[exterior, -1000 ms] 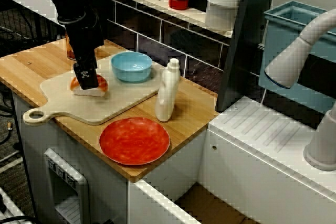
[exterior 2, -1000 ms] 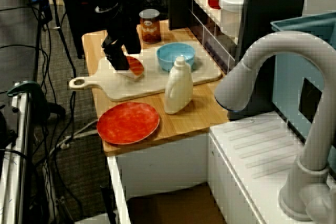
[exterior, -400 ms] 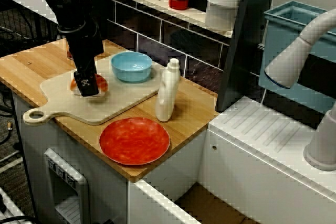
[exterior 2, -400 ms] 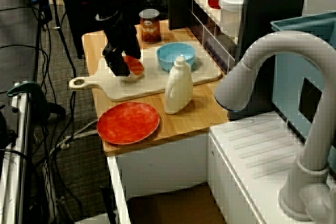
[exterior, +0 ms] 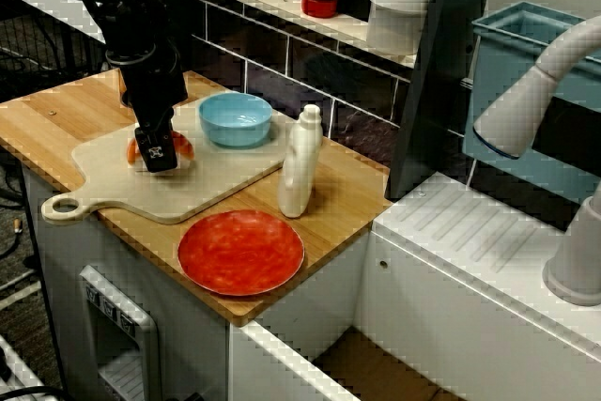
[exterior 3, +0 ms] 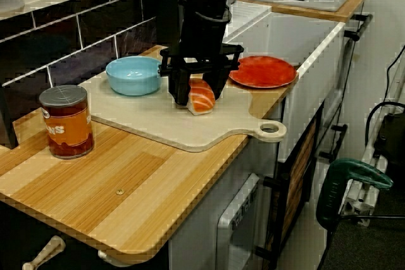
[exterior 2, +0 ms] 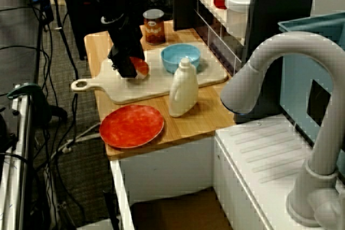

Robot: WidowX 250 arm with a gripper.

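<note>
A piece of salmon sushi (exterior 3: 202, 98), orange on white rice, rests on the pale cutting board (exterior 3: 164, 121). My black gripper (exterior 3: 199, 90) stands straight down over it. Its two fingers are drawn in against the sushi's sides, shut on it, with the tips at the board. In the high front view the gripper (exterior: 157, 152) covers most of the sushi (exterior: 184, 147). From the sink side, the sushi (exterior 2: 141, 68) peeks out to the right of the gripper (exterior 2: 128, 71).
A blue bowl (exterior 3: 133, 75) sits on the board just to the right of the gripper. A red plate (exterior: 240, 252) lies near the counter's front edge, with a white bottle (exterior: 299, 161) upright beside it. An orange can (exterior 3: 66, 121) stands at the counter's far end. A sink and faucet (exterior: 535, 91) lie to the right.
The gripper has settled a little lower onto the sushi. Bowl, bottle, plate and can have not moved.
</note>
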